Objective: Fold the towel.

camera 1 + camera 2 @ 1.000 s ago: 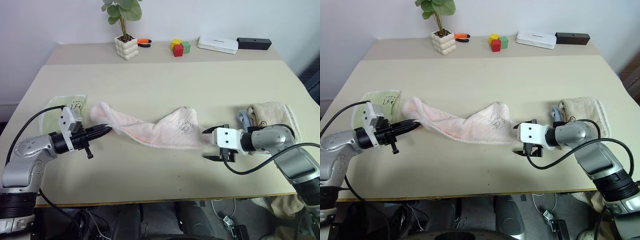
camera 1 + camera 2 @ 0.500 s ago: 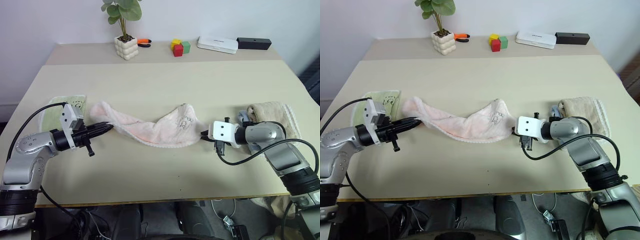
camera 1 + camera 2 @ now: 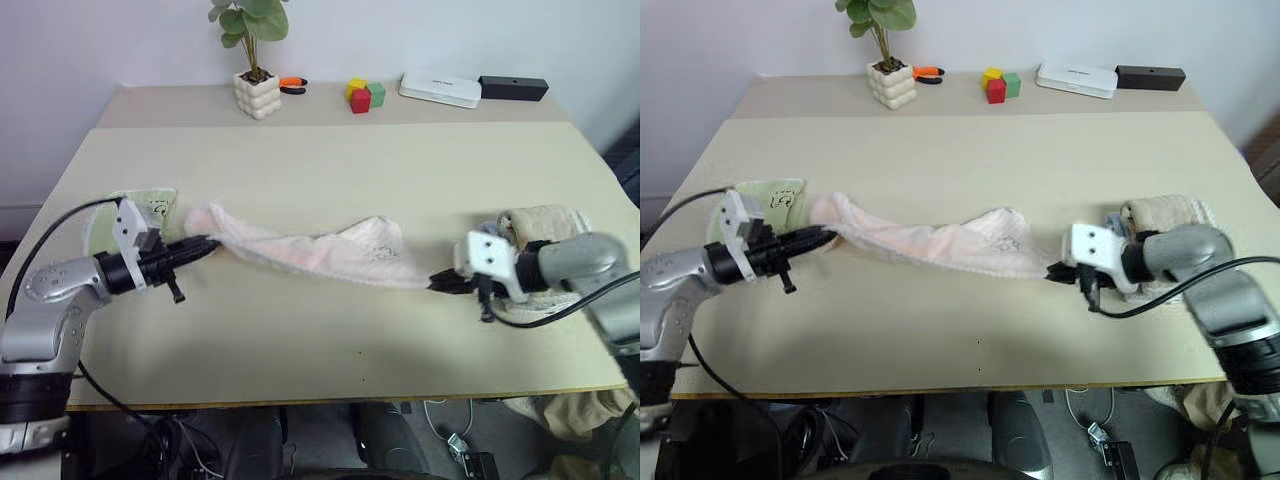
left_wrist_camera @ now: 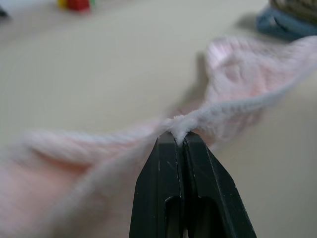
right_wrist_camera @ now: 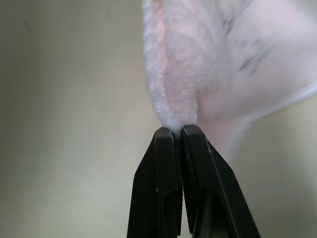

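I have the towel [image 3: 320, 252] stretched between both arms across the near half of the table [image 3: 330, 160], a long pale pink band sagging a little in its middle, where it seems to brush the tabletop. My left gripper [image 3: 205, 243] is pinched tight on its left end — in the left wrist view the two black fingers [image 4: 163, 188] are pressed together with a tuft of pink terry caught at their tips. My right gripper [image 3: 440, 281] is likewise clamped on the right end; the right wrist view shows the towel's thick rolled edge nipped between the closed fingers [image 5: 166, 183].

Room to move: the broad middle of the table behind the towel is bare, and so is the strip between the towel and the near edge. On the left, a light green towel [image 3: 150, 205] lies just behind my left gripper, near the table's left edge. On the right, a beige folded towel [image 3: 545, 222] sits right behind my right wrist, near the right edge.

Along the far edge — well apart from the towel — stand a white pot [image 3: 255, 94] holding a leafy green plant [image 3: 250, 22], coloured blocks [image 3: 362, 95], a white flat box [image 3: 440, 89] and a black bar [image 3: 512, 87].
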Robot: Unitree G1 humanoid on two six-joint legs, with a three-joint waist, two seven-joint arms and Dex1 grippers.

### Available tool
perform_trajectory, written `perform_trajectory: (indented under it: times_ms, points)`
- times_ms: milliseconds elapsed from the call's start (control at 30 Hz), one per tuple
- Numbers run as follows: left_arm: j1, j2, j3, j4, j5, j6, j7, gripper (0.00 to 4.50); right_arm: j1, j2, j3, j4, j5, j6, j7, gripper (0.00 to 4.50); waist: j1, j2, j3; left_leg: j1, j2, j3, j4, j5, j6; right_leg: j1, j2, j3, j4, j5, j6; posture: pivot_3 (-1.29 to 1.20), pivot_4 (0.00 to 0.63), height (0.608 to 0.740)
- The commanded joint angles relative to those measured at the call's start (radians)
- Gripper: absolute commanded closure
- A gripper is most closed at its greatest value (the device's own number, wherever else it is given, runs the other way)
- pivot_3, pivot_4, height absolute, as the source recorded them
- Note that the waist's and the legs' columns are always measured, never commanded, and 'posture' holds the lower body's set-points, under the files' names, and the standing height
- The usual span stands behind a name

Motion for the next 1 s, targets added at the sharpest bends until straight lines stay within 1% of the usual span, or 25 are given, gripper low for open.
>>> perform_trajectory:
  times_ms: [33,100,133,167,233,300,333,367,400,467,533,633,667,733,767,867,967,1000]
  points:
    - [-0.145,-0.062,0.027,0.138,0.07,-0.166,0.098,4.5,-0.175,0.085,-0.036,0.121,-0.045,-0.11,-0.127,4.46,-0.005,0.0,0.0,0.001,0.0,0.0,0.0,0.0,0.0,0.0,0.0,0.0,0.0,0.0,0.0,0.0,0.15,0.74]
    - [-0.28,-0.122,0.038,0.275,0.099,-0.214,0.202,4.5,-0.28,0.155,-0.016,0.258,-0.111,-0.218,-0.212,4.46,-0.003,0.0,0.0,0.001,0.0,0.0,0.0,0.0,0.0,0.0,0.0,0.0,0.0,0.0,0.0,0.0,0.15,0.74]
    - [-0.385,-0.154,0.041,0.385,0.133,-0.286,0.274,4.5,-0.36,0.215,-0.009,0.363,-0.161,-0.301,-0.308,4.46,-0.002,-0.001,0.0,0.001,0.0,0.0,0.0,0.0,-0.001,0.0,0.0,0.0,0.0,0.001,0.0,0.0,0.15,0.74]
    - [-0.458,-0.173,0.042,0.468,0.158,-0.342,0.318,4.5,-0.415,0.256,-0.004,0.442,-0.195,-0.362,-0.372,4.46,-0.001,-0.002,0.0,0.0,0.0,0.0,0.0,0.001,-0.001,0.0,0.001,0.0,0.001,0.001,0.0,0.0,0.15,0.74]
    - [-0.653,-0.191,0.037,0.694,0.207,-0.436,0.406,4.5,-0.559,0.331,0.03,0.649,-0.316,-0.504,-0.56,4.46,-0.001,-0.003,0.001,-0.003,-0.001,0.0,0.0,0.001,-0.002,-0.003,0.0,0.0,0.001,0.001,0.001,0.0,0.15,0.74]
    - [-0.787,-0.186,0.025,0.864,0.252,-0.519,0.456,4.5,-0.664,0.371,0.048,0.81,-0.391,-0.597,-0.693,4.46,-0.002,-0.004,0.002,-0.007,-0.001,0.0,0.0,0.002,-0.003,-0.007,-0.001,0.0,0.0,0.002,0.002,0.0,0.15,0.74]
    - [-0.84,-0.179,0.015,0.933,0.276,-0.556,0.47,4.5,-0.712,0.377,0.057,0.88,-0.432,-0.639,-0.769,4.46,-0.003,-0.004,0.002,-0.011,-0.002,0.0,0.0,0.002,-0.004,-0.011,-0.002,0.0,0.0,0.002,0.002,0.0,0.15,0.74]
    - [-0.894,-0.162,-0.006,0.995,0.314,-0.604,0.483,4.5,-0.76,0.378,0.06,0.946,-0.451,-0.671,-0.807,4.46,-0.003,-0.003,0.002,-0.015,-0.002,0.0,-0.001,0.003,-0.005,-0.015,-0.002,0.0,0.0,0.002,0.002,0.0,0.15,0.74]
    - [-0.932,-0.15,-0.021,1.043,0.343,-0.643,0.491,4.5,-0.796,0.379,0.062,0.998,-0.463,-0.699,-0.835,4.46,-0.003,-0.003,0.002,-0.019,-0.002,0.002,-0.002,0.006,-0.01,-0.022,-0.004,-0.001,0.0,0.002,0.002,0.0,0.15,0.74]
    - [-0.988,-0.129,-0.023,1.113,0.364,-0.673,0.495,4.5,-0.842,0.365,0.07,1.065,-0.496,-0.753,-0.893,4.46,-0.005,-0.003,0.002,-0.021,-0.003,0.003,-0.004,0.006,-0.011,-0.025,-0.004,-0.002,0.0,0.002,0.002,0.0,0.15,0.74]
    - [-1.006,-0.09,-0.037,1.15,0.395,-0.724,0.464,4.5,-0.852,0.332,0.058,1.083,-0.508,-0.812,-0.931,4.46,-0.005,-0.003,0.002,-0.021,-0.003,0.004,-0.005,0.006,-0.011,-0.026,-0.005,-0.002,-0.001,0.002,0.002,0.0,0.15,0.74]
    - [-0.975,-0.067,-0.032,1.166,0.388,-0.758,0.363,4.5,-0.806,0.306,0.034,1.055,-0.456,-0.849,-0.839,4.46,-0.009,-0.003,0.002,-0.021,-0.002,0.004,-0.009,0.006,-0.01,-0.026,-0.005,-0.002,-0.002,0.002,0.002,0.0,0.15,0.74]
    - [-0.946,-0.065,-0.031,1.162,0.384,-0.775,0.319,4.5,-0.761,0.294,0.033,1.012,-0.424,-0.858,-0.775,4.46,-0.013,-0.003,0.002,-0.021,-0.002,0.004,-0.011,0.006,-0.01,-0.026,-0.004,-0.002,-0.001,0.002,0.002,0.0,0.15,0.74]
    - [-0.878,-0.069,-0.03,1.138,0.363,-0.791,0.201,4.5,-0.641,0.237,0.041,0.901,-0.399,-0.868,-0.67,4.46,-0.013,-0.003,0.002,-0.02,-0.002,0.004,-0.009,0.006,-0.01,-0.025,-0.005,-0.002,-0.001,0.002,0.002,0.0,0.15,0.74]
    - [-0.845,-0.07,-0.031,1.119,0.353,-0.8,0.144,4.5,-0.567,0.205,0.033,0.833,-0.359,-0.856,-0.6,4.46,-0.01,-0.003,0.002,-0.019,-0.002,0.004,-0.008,0.006,-0.01,-0.023,-0.004,-0.003,-0.001,0.002,0.002,0.0,0.15,0.74]
    - [-0.769,-0.068,-0.032,1.07,0.327,-0.797,0.006,4.5,-0.338,0.123,0.007,0.592,-0.205,-0.75,-0.394,4.46,-0.008,-0.002,0.002,-0.018,-0.002,0.003,-0.002,0.003,-0.006,-0.021,-0.004,-0.003,0.001,0.002,0.002,0.0,0.15,0.74]
    - [-0.67,-0.067,-0.035,0.986,0.282,-0.746,-0.174,4.5,-0.136,0.043,-0.009,0.375,-0.123,-0.62,-0.274,4.46,-0.01,-0.002,0.003,-0.018,-0.002,0.003,0.002,0.004,-0.006,-0.021,-0.004,-0.002,0.007,0.002,0.003,0.0,0.15,0.74]
    - [-0.642,-0.065,-0.039,0.957,0.273,-0.73,-0.216,4.5,-0.095,0.025,-0.018,0.325,-0.105,-0.578,-0.253,4.46,-0.013,-0.002,0.002,-0.018,-0.002,0.003,0.003,0.004,-0.006,-0.021,-0.004,-0.002,0.008,0.002,0.003,0.0,0.15,0.74]
